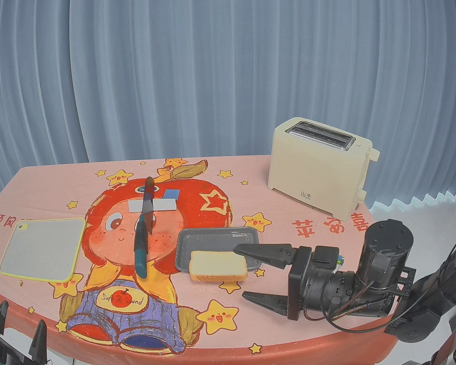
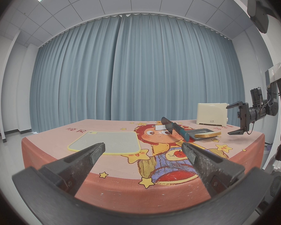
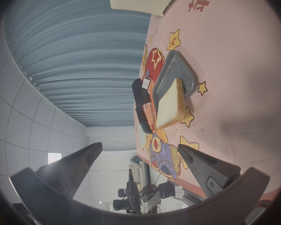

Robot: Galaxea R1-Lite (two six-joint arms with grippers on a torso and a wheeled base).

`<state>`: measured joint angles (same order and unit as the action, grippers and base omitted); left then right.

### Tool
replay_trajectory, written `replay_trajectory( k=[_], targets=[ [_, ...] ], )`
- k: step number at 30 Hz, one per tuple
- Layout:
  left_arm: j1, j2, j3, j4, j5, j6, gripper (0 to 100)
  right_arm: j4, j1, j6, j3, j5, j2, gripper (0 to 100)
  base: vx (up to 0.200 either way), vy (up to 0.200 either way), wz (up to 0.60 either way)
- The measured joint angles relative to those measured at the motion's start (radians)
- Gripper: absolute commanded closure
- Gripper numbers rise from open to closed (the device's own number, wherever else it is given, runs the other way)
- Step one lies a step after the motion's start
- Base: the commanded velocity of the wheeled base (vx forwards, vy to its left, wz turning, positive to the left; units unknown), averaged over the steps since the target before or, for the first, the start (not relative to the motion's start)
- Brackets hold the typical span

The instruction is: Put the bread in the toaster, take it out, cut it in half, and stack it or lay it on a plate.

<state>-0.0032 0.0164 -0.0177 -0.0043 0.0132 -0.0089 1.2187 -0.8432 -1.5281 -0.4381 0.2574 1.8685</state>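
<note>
Sideways, the right hand (image 1: 239, 272) hovers wide open and empty just right of the bread (image 1: 218, 265), which rests on the grey tray (image 1: 215, 238)'s near rim; knife (image 1: 143, 229) left of the bread, toaster (image 1: 316, 166) beyond it.

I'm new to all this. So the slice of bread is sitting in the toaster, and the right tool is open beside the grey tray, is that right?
Not quite. The bread is not in the toaster; it lies on the near edge of the grey tray, as the head view shows. The rest holds: the right tool is open beside the tray.
</note>
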Motion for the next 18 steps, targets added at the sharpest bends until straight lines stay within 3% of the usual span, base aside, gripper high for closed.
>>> replay_trajectory(
  k=[12,18],
  targets=[
    [0.0,0.0,0.0,0.0,0.0,0.0,0,0.0,0.02,0.0,-0.039,0.002,0.073,0,0.0,0.0,0.0],
    [0.0,0.0,0.0,0.0,0.0,0.0,0,0.0,0.064,-0.003,-0.07,0.009,0.111,0,0.0,0.0,0.0]
  ],
)
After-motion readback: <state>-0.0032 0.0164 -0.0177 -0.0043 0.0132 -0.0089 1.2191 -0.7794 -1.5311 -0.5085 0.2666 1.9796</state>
